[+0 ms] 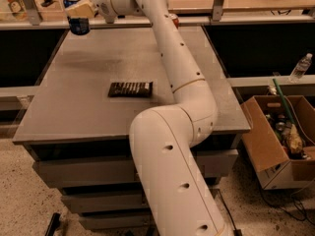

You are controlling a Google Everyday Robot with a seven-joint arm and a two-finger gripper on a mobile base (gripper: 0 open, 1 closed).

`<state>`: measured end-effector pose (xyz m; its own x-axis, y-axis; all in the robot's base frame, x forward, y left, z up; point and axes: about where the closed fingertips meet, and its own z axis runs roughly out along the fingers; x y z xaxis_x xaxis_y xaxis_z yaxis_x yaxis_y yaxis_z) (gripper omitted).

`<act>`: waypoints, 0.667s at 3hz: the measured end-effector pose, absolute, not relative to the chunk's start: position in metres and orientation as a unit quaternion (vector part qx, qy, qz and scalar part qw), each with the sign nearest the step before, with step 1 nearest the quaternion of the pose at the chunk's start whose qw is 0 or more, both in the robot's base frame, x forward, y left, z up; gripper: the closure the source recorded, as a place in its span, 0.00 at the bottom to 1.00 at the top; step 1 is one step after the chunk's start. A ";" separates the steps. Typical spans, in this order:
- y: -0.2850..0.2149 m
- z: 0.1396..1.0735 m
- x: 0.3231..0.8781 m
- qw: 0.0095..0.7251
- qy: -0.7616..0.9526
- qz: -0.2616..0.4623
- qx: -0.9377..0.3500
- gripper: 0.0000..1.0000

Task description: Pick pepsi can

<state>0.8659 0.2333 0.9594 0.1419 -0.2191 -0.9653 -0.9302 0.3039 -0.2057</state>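
The pepsi can (pixel 78 26) is dark blue with a silver top. It is at the far left corner of the grey table (pixel 88 63), held in my gripper (pixel 79 10). The gripper's cream fingers (pixel 84 7) are shut around the can's upper part, and the can's blue lower half shows below them. The can looks to be just above the table's back edge. My white arm reaches from the bottom of the view across the table to it. A red can (pixel 174 19) stands at the far edge, mostly hidden behind the arm.
A flat dark-brown chocolate bar wrapper (pixel 130 89) lies mid-table. A shelf rail with posts (pixel 29 6) runs behind the table. An open cardboard box (pixel 278 136) of clutter stands on the floor at right, with a water bottle (pixel 300 68) on the ledge above it.
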 end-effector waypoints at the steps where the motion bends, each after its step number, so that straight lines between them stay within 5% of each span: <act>1: 0.234 0.992 0.862 0.594 0.548 0.275 -0.521 1.00; 2: 0.233 1.017 0.842 0.584 0.536 0.240 -0.560 1.00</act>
